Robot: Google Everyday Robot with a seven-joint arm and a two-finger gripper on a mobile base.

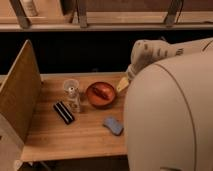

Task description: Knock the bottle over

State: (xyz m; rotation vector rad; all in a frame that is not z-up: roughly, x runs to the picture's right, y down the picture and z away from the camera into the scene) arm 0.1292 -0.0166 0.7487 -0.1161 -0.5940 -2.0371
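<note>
The bottle [72, 95] is small and clear with a round rim. It stands upright on the wooden table [75, 135], left of centre. A red bowl [101, 94] with a reddish item inside sits just to its right. My white arm [165, 100] fills the right side of the view and reaches over the table's far right edge. The gripper is only partly in view; the rest is hidden behind the arm's bulk, somewhere right of the bowl. Nothing touches the bottle.
A flat black striped block [64, 112] lies in front-left of the bottle. A blue object [113, 125] lies near the front right. My gripper's yellow finger shows by the bowl, above the table. A wooden side panel [20, 95] walls the left. A pale bottle [30, 7] stands on the back shelf.
</note>
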